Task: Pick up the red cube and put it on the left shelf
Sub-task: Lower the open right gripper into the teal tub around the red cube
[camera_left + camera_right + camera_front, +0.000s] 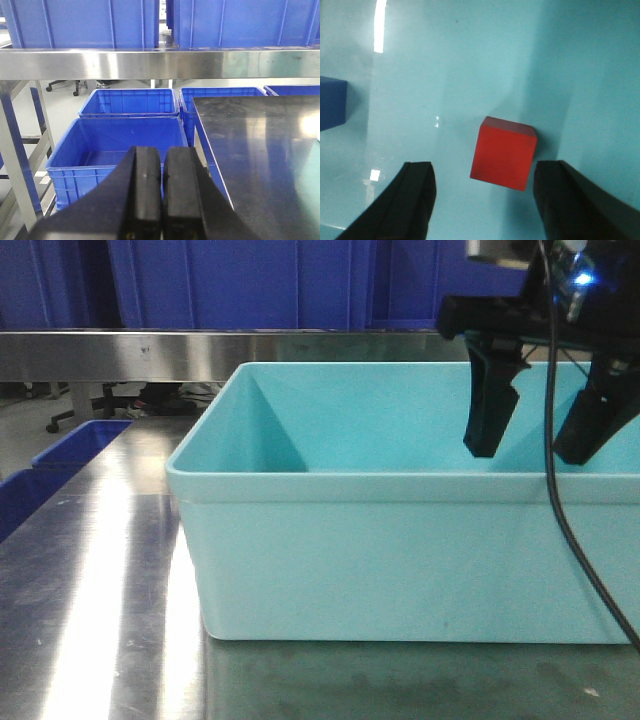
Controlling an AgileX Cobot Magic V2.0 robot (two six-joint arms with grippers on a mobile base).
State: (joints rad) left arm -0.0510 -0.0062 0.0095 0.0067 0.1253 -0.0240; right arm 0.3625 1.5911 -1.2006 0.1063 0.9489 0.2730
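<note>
Right gripper (528, 451) spread above red cube (504, 154), teal bin (400, 560), steel table (100, 590)

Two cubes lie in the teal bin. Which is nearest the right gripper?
The red cube, framed between the right gripper's open fingers; the blue cube lies well aside.

A teal plastic tub (400, 560) stands on the stainless steel table (90, 620) before me. On the tub's floor, off to my left, lies a blue cube (331, 102). Beside the table I see open blue crates (70, 187) on the ground, one behind another.
</note>
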